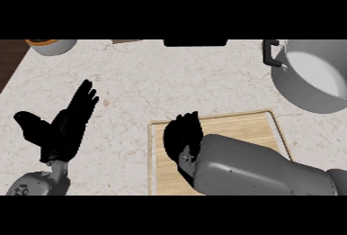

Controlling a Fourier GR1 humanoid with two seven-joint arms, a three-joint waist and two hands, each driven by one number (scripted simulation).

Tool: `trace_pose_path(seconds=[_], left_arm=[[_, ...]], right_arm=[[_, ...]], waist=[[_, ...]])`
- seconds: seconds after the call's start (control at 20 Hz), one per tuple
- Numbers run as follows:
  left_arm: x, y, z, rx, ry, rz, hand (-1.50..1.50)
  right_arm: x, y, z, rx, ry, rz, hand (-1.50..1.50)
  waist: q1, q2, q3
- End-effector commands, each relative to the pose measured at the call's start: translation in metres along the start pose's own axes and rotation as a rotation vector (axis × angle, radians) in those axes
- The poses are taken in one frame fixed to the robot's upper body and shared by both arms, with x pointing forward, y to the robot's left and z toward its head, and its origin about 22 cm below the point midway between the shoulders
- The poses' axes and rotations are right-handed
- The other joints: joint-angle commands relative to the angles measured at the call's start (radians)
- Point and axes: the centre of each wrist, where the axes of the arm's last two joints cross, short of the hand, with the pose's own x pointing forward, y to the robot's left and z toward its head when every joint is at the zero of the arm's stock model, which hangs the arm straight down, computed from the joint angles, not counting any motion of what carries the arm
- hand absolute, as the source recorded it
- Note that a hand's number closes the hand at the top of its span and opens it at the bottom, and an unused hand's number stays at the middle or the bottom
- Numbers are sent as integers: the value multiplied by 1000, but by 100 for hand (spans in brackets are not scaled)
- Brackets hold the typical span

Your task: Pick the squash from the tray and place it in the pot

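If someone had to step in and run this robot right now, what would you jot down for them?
Left hand: open, fingers up, resting at the left of the counter.
Right hand: curled over the tray; what it holds is hidden.
Squash: not visible, possibly under that hand.
Pot: far right, nothing seen inside.
Done: reach to the tray. Left: confirm the grasp, lift, carry to the pot, release.

Far left, small white round bowl with an orange rim (51,46) on the beige speckled stone counter (169,82); black flat object (195,42) at far edge.
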Motion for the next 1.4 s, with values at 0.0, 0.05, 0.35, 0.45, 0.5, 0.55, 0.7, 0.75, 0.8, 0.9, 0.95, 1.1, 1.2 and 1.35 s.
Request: trace_pose_path(seconds=[0.0,0.05,0.35,0.45,0.5,0.55,0.7,0.75,0.8,0.9,0.95,1.1,1.2,1.35], left_arm=[[8,2,0,-6,-5,-6,0],[-4,-8,9,-15,6,3,0],[7,12,-4,4,-3,-17,0],[-1,4,1,-2,-5,-5,0],[-4,-7,-6,-5,2,-6,0],[-6,-17,2,-7,-7,1,0],[7,0,6,-16,4,5,0],[-2,-12,2,-3,-22,3,0],[2,-3,3,1,-11,-11,0],[9,-13,-3,-9,-1,-6,0],[6,-9,-1,4,-1,-9,0],[8,-1,-3,-6,-10,-15,0],[6,6,-2,-16,-3,14,0],[-15,-9,7,-14,-7,-2,0]], right_arm=[[18,3,3,-7,227,28,-150],[18,12,-13,14,256,26,-150],[8,27,-18,16,304,78,-150],[11,32,-25,46,310,101,-150],[13,45,-28,39,302,82,-150],[11,40,-27,49,308,107,-150],[-7,47,-39,96,324,141,-150],[-1,51,-47,105,358,157,-150],[-9,57,-49,110,373,175,-150],[-17,62,-55,129,389,174,-150],[-7,55,-47,126,383,205,-150],[-11,69,-57,147,406,206,-150],[-20,58,-59,143,408,195,-150],[-24,69,-61,165,412,199,-150]], waist=[[-5,-3,0],[11,2,0],[-7,1,0],[1,3,0],[-7,5,0],[-2,3,0],[7,2,0],[4,4,0],[3,3,0],[-3,3,1],[-2,1,0],[0,3,0],[5,5,0],[2,4,0]])
